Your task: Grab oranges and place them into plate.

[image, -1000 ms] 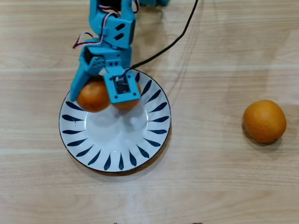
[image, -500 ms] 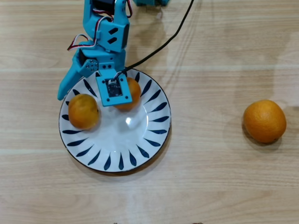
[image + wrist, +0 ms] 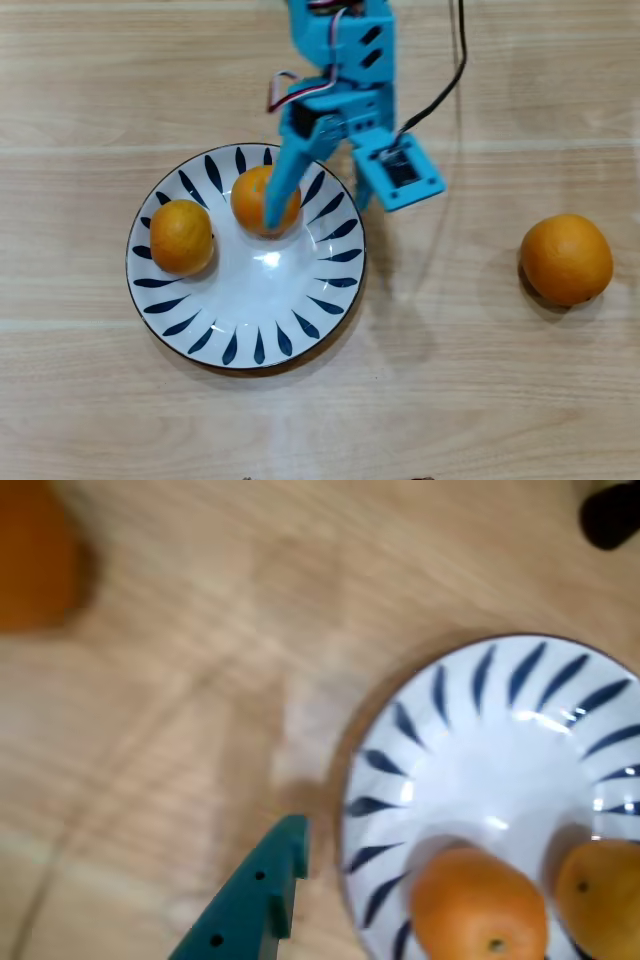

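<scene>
The white plate (image 3: 250, 330) with dark blue leaf strokes holds two small oranges: one at its left (image 3: 181, 236) and one near its top (image 3: 262, 198). The larger orange (image 3: 566, 258) lies on the table far to the right. My blue gripper (image 3: 275, 215) hangs over the plate, one finger crossing the upper small orange. It holds nothing and looks open. In the wrist view the plate (image 3: 470, 770) shows both small oranges (image 3: 478, 905) (image 3: 600, 895) at the bottom, and the large orange (image 3: 30, 560) is a blur at top left. Only one teal finger (image 3: 262, 885) shows, beside the plate's rim.
The light wooden table (image 3: 470, 380) carries the plate and the large orange. The arm's body and a black cable (image 3: 445, 95) reach down from the top middle of the overhead view. A dark object (image 3: 612, 515) sits at the wrist view's top right corner.
</scene>
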### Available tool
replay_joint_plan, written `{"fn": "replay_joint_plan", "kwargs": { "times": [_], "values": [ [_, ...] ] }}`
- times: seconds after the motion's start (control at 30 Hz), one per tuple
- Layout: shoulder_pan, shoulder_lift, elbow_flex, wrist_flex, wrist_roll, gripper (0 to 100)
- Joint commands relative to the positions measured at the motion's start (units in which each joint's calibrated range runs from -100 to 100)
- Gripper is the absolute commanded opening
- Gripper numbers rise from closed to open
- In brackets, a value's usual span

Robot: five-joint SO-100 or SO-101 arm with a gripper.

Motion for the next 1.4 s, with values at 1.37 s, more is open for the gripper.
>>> {"fn": "replay_joint_plan", "kwargs": {
  "times": [1.37],
  "values": [
    [-29.8,36.0,-37.5,-11.8,-19.4,47]
  ]
}}
